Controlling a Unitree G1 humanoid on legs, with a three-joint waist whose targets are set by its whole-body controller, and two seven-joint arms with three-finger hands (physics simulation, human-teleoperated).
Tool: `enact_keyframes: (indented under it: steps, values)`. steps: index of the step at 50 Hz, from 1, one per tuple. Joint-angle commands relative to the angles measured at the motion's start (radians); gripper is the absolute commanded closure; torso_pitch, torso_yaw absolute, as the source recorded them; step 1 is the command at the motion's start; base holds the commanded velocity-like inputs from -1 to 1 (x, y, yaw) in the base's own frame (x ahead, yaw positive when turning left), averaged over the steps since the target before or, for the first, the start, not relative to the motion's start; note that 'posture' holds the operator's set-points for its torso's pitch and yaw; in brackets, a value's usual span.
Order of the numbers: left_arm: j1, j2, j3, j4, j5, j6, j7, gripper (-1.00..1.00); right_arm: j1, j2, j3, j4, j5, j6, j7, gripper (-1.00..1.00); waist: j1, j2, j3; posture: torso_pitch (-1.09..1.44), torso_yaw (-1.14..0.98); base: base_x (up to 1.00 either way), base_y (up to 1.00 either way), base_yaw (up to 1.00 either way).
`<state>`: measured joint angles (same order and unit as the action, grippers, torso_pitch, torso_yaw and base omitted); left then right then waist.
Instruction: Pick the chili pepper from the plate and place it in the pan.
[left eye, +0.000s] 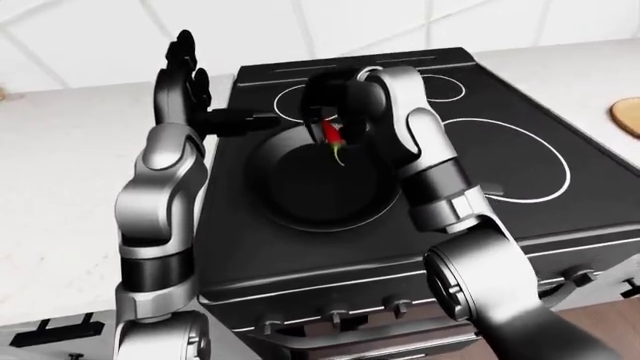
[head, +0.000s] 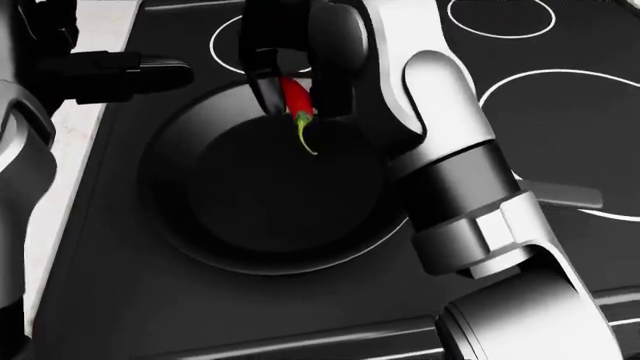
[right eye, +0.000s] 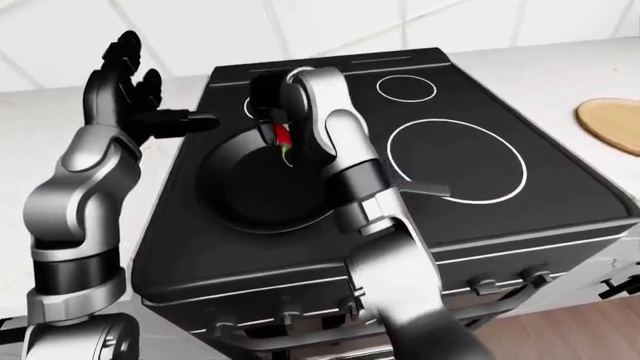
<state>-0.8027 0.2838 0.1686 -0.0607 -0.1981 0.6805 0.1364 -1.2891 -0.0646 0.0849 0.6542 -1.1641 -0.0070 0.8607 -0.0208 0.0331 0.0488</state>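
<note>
One chili pepper (head: 295, 100) hangs stem-down in our closed right hand (head: 292, 71) — directly above the pan (head: 190, 187); left hand (right eye: 122, 71) raised, splayed, empty.

1 chili pepper (head: 296, 100), red with green stem
1 pan (head: 262, 187), black, 1 handle (head: 130, 71)
1 stove (left eye: 520, 202), black glass top; 4 ring burners marked in white, one mostly under the pan
2 robot hands in view: right hand (head: 292, 71), left hand (right eye: 125, 79)
1 wooden round (right eye: 610, 124), only partly in view, at the counter's right edge
Knobs along the stove's bottom edge: several, exact count unclear
</note>
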Motion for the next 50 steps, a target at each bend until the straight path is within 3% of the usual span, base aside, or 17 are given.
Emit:
enact_keyframes:
  steps: [1, 32, 50]
  values:
    - [-0.035, 0.013, 0.011, -0.034, 0.002, -0.029, 0.002, -1.00, -0.032, -0.001, -0.008, -0.035, 0.002, -0.012, -0.024, 1.00, 0.000, 0.004, -0.031, 0.00, 0.00, 0.00, 0.00, 0.00]
    - [-0.038, 0.019, 0.013, -0.037, -0.007, -0.025, 0.006, -1.00, 0.082, 0.072, 0.026, -0.036, -0.043, -0.071, -0.089, 1.00, 0.001, 0.006, -0.038, 0.00, 0.00, 0.00, 0.00, 0.00]
    - [-0.038, 0.018, 0.012, -0.033, -0.008, -0.030, 0.006, -1.00, 0.051, 0.073, 0.025, 0.055, -0.080, -0.115, -0.182, 1.00, 0.000, 0.008, -0.039, 0.00, 0.00, 0.00, 0.00, 0.00]
